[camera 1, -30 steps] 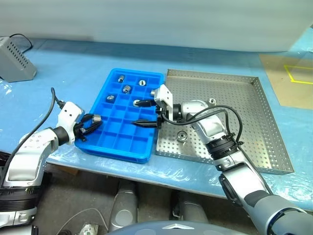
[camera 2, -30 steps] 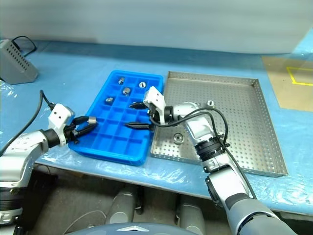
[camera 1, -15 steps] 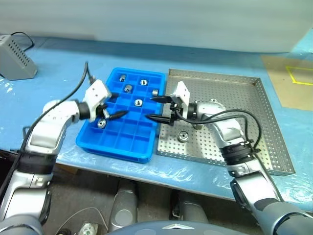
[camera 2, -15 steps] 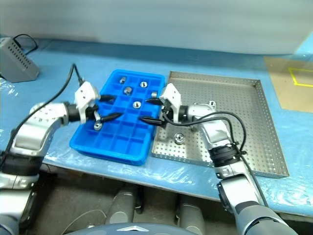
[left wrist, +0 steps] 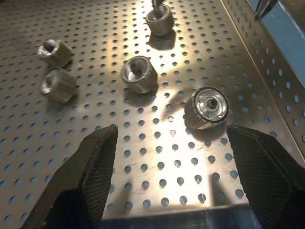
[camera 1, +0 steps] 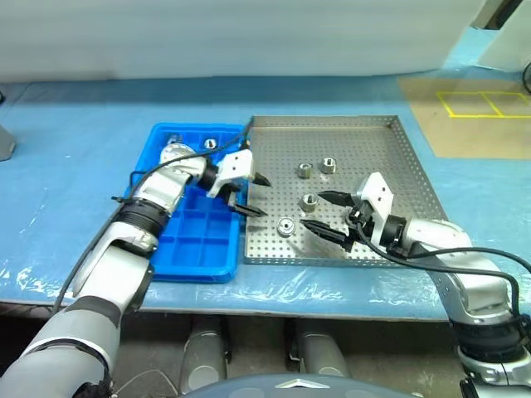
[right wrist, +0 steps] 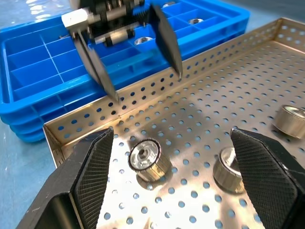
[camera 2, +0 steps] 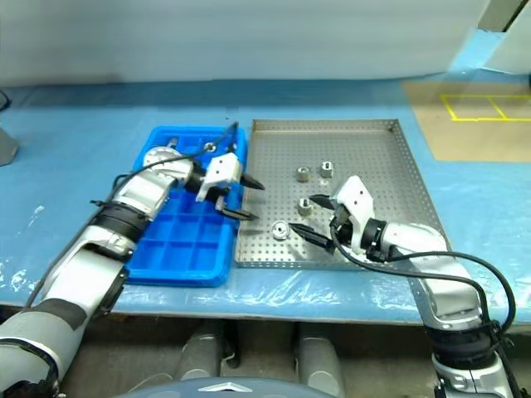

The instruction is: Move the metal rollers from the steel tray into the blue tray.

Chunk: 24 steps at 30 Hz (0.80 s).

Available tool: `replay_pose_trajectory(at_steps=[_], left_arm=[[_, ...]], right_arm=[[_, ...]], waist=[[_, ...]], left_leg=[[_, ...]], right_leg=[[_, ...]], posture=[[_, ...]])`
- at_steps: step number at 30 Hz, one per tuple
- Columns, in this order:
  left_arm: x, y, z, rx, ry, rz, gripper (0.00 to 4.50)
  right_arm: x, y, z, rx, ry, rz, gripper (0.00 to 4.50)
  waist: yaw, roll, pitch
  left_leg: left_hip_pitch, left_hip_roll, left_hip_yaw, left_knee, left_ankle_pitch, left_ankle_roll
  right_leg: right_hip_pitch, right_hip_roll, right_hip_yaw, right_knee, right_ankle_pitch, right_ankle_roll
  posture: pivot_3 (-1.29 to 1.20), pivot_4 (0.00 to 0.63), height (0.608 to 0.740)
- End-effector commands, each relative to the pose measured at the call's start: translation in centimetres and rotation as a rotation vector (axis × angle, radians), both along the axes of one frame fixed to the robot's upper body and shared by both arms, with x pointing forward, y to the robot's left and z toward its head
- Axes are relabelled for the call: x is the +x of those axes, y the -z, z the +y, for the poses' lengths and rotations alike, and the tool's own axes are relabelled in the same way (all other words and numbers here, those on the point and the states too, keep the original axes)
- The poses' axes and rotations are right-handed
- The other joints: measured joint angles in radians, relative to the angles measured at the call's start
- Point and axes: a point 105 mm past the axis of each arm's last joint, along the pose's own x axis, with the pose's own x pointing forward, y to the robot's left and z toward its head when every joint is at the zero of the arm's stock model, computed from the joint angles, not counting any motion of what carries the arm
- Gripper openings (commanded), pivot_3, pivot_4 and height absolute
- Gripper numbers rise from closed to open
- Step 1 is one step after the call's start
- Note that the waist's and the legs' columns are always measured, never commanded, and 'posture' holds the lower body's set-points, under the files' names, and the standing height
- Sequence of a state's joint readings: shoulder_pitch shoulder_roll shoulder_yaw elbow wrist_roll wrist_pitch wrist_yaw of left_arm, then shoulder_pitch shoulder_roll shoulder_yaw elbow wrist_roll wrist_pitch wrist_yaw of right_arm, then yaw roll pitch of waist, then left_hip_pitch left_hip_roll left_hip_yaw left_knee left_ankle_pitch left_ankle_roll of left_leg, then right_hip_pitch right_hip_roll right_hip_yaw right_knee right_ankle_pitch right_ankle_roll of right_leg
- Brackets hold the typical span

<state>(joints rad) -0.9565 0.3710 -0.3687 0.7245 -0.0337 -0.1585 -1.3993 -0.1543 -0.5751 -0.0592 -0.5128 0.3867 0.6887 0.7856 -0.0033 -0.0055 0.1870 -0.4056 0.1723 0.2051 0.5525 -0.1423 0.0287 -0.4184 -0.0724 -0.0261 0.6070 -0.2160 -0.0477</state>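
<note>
A: Both arms swung right; my left gripper (camera 1: 253, 196) dropped its roller, jaws spread, empty, like my right gripper (camera 1: 325, 212).

B: Progress?

A: 5 metal rollers (camera 1: 286, 226) remain in the steel tray (camera 1: 415, 186), 3 o'clock of the blue tray (camera 1: 187, 249).

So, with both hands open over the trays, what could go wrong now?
Both the left hand and the right hand point at the same roller near the steel tray corner; they could collide. The left fingers hang close to the rim and might catch it.
</note>
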Motion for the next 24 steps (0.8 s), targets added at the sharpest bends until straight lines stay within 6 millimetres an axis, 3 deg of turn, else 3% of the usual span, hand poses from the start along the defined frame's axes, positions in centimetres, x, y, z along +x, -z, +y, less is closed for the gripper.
replay_pose_trajectory(at_steps=[1, 6, 9, 16, 24], left_arm=[[0.6, -0.7, -1.9, 0.016, 0.035, -0.077, 3.84], [-0.2, 0.1, -3.4, 0.052, 0.127, -0.083, 3.84], [-0.2, 1.9, -3.8, 0.113, 0.126, -0.085, 3.84], [-0.5, 2.6, -3.0, 0.156, 0.171, -0.078, 3.84], [-0.7, 5.7, -2.6, 0.221, 0.111, -0.016, 3.84]], right_arm=[[-0.6, -1.3, -0.3, 0.023, 0.067, -0.057, 4.04], [-0.8, -0.8, -0.8, 0.026, 0.129, -0.054, 4.04], [-0.5, -0.7, -0.8, 0.032, 0.147, -0.055, 4.04], [-0.7, -0.3, -0.5, 0.039, 0.155, -0.052, 4.04], [0.0, 0.0, -0.5, 0.033, 0.176, -0.062, 4.04]], waist=[[-0.008, 0.0, 0.0], [-0.028, 0.0, 0.0], [-0.041, 0.0, 0.0], [-0.042, 0.0, 0.0], [-0.046, 0.002, -0.003]], left_leg=[[0.0, 0.0, 0.0, 0.001, 0.0, 0.0], [0.0, 0.0, 0.0, 0.01, -0.005, 0.007], [0.002, -0.001, 0.0, 0.012, -0.006, 0.008], [0.001, -0.001, 0.0, 0.013, -0.006, 0.01], [0.004, -0.001, 0.0, 0.014, -0.007, 0.01]], right_leg=[[0.001, 0.0, 0.0, 0.0, 0.0, 0.001], [0.006, -0.001, 0.001, -0.001, 0.001, 0.002], [0.009, -0.001, 0.0, -0.002, 0.001, 0.002], [0.009, -0.001, 0.0, -0.002, 0.001, 0.003], [0.012, -0.002, 0.0, -0.003, 0.001, 0.003]], posture=[[-0.52, 0.15, 0.74], [-0.55, 0.15, 0.74], [-0.57, 0.15, 0.74], [-0.57, 0.15, 0.74], [-0.58, 0.15, 0.74]])
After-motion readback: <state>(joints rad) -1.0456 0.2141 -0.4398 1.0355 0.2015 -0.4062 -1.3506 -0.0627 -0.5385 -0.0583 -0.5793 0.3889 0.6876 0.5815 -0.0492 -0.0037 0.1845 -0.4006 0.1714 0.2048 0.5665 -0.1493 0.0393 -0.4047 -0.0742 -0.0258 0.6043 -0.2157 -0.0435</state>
